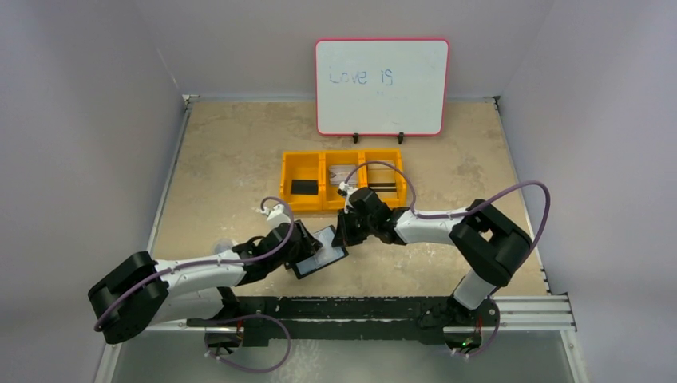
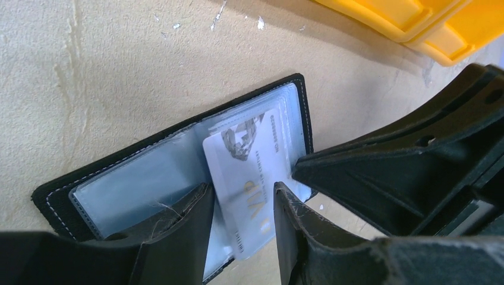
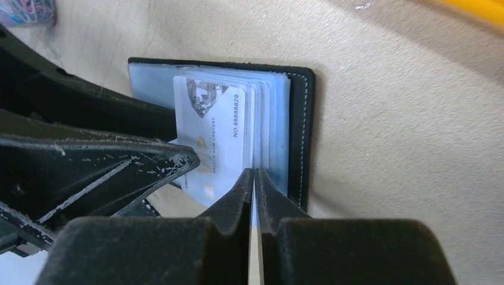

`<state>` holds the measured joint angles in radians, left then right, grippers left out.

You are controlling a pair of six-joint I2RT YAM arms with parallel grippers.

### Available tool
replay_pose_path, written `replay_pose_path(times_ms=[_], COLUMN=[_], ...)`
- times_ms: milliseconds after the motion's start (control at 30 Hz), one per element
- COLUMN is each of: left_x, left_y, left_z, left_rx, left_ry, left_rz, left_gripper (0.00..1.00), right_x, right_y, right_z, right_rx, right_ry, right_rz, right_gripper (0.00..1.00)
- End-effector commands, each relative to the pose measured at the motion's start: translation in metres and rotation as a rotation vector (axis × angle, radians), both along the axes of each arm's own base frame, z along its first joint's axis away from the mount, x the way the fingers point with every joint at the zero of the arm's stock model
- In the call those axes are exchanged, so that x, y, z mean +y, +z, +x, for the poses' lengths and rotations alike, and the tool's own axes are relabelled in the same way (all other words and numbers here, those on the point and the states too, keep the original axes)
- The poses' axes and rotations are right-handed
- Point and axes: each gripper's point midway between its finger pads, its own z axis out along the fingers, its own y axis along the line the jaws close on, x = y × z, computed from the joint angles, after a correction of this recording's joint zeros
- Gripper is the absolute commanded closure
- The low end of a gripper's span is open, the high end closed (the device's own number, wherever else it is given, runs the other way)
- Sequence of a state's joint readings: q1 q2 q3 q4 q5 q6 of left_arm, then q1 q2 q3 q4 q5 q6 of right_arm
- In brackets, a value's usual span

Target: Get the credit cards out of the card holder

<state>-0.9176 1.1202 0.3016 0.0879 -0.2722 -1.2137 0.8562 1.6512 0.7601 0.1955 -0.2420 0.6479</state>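
The card holder (image 1: 319, 254) lies open on the table, a black wallet with clear pockets (image 2: 119, 184) facing up. A whitish credit card marked VIP (image 2: 249, 172) sticks partway out of a pocket over the holder's edge. My left gripper (image 2: 242, 187) is open, its fingers standing over the holder on either side of that card. My right gripper (image 3: 254, 172) comes from the opposite side. Its jaws are shut on a thin pale card edge, right beside the VIP card (image 3: 214, 136) and against the stack of pockets (image 3: 273, 119). The two grippers nearly meet above the holder (image 3: 303, 119).
A yellow three-compartment tray (image 1: 343, 153) stands just behind the grippers, with a flat black rectangle (image 1: 303, 187) in its left compartment and pale flat items in the other two. A pink-framed whiteboard (image 1: 382, 86) stands at the back. Walls close in the table's left and right.
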Motion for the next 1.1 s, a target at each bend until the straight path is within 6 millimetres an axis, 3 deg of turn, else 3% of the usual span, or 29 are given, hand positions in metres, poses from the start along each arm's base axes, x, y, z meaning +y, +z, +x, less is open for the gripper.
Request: replay_pose_path(times_ms=[0, 267, 633, 800, 900, 1067], left_x=[-0.001, 0.0, 0.009, 0.012, 0.015, 0.014], left_y=[0.001, -0.001, -0.005, -0.005, -0.005, 0.002], left_z=[0.003, 0.002, -0.002, -0.003, -0.003, -0.002], left_rx=[-0.019, -0.019, -0.031, -0.04, -0.049, -0.077], left_ry=[0.036, 0.066, 0.103, 0.1, 0.1, 0.087], left_rz=[-0.054, -0.113, -0.168, -0.158, -0.151, -0.166], left_gripper=[0.59, 0.64, 1.0, 1.0, 1.0, 1.0], right_x=[0.007, 0.01, 0.005, 0.0, 0.0, 0.015], right_y=[0.0, -0.006, -0.021, -0.021, -0.007, 0.029], right_z=[-0.017, -0.019, -0.01, -0.008, 0.005, 0.005], right_rx=[0.051, 0.068, 0.088, 0.079, 0.005, -0.067], right_ry=[0.042, 0.05, -0.016, -0.035, -0.059, 0.013], right_rz=[0.057, 0.048, -0.03, -0.059, -0.053, 0.069], right_gripper=[0.95, 0.93, 0.91, 0.89, 0.84, 0.68])
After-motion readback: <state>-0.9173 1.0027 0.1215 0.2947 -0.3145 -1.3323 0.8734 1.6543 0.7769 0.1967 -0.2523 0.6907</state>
